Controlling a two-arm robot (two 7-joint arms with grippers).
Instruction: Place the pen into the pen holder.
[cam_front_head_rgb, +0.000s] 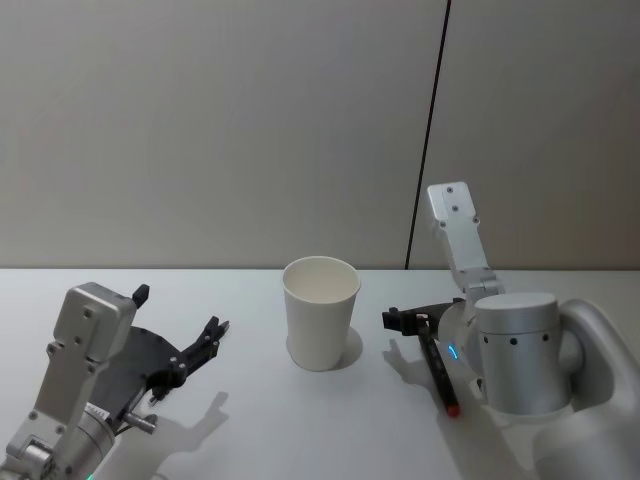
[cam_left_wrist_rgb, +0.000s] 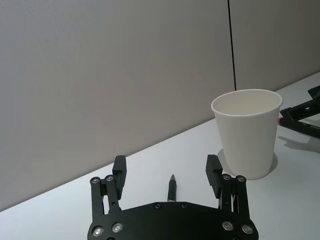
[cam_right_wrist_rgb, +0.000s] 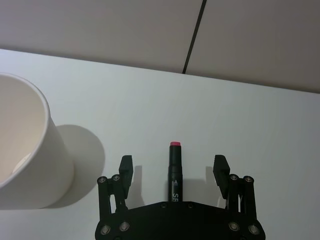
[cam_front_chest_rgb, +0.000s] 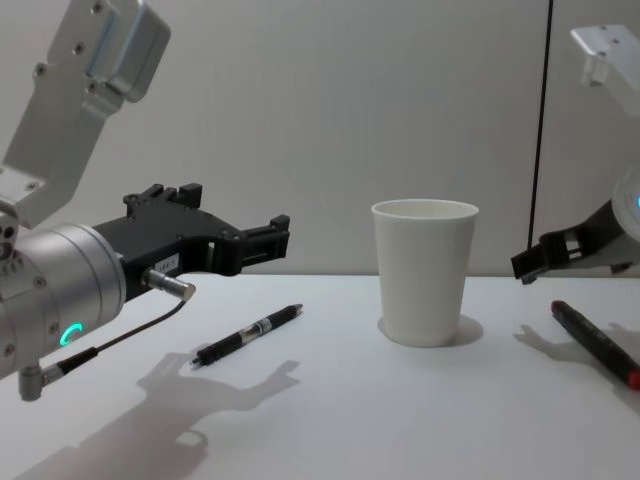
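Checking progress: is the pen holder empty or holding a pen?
Empty as far as visible: the pen holder looks bare inside; black pen and red-tipped pen lie on the table.

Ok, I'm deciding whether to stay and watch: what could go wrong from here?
The pen holder stands free between the open left hand and right hand; a carried pen could tip it. The red-tipped pen and the thin black pen lie flat, so a closing hand might roll them aside.

Right gripper (cam_right_wrist_rgb: 173, 164) spread above red-tipped pen (cam_right_wrist_rgb: 174, 162), white pen holder (cam_right_wrist_rgb: 30, 165) nearby
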